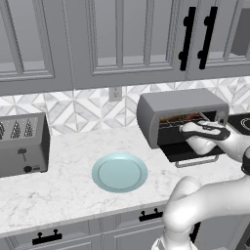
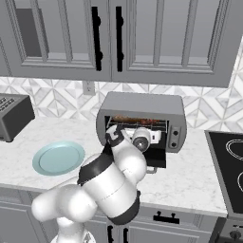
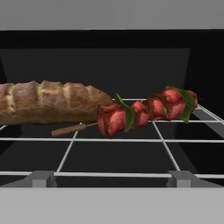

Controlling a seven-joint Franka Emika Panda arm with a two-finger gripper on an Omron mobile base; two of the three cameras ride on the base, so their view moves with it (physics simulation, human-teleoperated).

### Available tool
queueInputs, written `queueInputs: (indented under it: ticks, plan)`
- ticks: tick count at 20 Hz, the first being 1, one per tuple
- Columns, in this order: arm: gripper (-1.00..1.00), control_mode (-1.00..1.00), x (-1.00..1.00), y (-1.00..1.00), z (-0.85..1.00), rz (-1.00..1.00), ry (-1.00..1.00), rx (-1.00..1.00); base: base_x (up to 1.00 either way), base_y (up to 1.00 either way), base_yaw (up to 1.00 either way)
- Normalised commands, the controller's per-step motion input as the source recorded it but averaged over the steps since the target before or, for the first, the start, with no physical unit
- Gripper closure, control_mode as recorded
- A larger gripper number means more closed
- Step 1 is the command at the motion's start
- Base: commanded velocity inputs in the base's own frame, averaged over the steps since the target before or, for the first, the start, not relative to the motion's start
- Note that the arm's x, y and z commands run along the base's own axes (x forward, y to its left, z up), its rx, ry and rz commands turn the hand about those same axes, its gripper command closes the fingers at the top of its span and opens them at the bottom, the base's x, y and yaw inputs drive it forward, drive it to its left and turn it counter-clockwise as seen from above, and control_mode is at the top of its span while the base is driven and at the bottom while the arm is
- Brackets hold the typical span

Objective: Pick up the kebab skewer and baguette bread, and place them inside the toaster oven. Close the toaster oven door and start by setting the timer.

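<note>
Step in hand, as I judge it: both foods are on the rack, but I still need to push it deeper in, back my gripper out of the toaster oven and then shut the toaster oven door. My gripper is released, jaws wide, grasping nothing. After the push I should pull straight back toward the near side, level with the wire rack, so neither finger drags the food. Once clear of the mouth, drop below the door's far lip and lift from under the silver bar handle at its near edge. The door lies folded down flat over the table.

Nearest on the rack lies the kebab skewer: red chunks with green leaf bits, brown stick end pointing left. It rests flat, its left end running in front of the baguette bread.

The baguette bread is golden-brown, crusty, scored across the top, lying lengthwise on the rack's left side, just behind the skewer.
</note>
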Motion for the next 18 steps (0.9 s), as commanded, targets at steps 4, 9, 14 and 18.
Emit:
queueInputs:
  ticks: [4,9,14,18]
  plan:
    - [-1.0,-1.0,0.22,0.0,0.0,0.0,0.0,0.0,0.0,0.0,0.0]
    - [-1.0,-1.0,0.2,0.0,0.0,0.0,0.0,0.0,0.0,0.0,0.0]
    - [-1.0,-1.0,0.16,0.0,0.0,0.0,0.0,0.0,0.0,0.0,0.0]
    - [-1.0,-1.0,0.11,0.0,0.0,0.0,0.0,0.0,0.0,0.0,0.0]
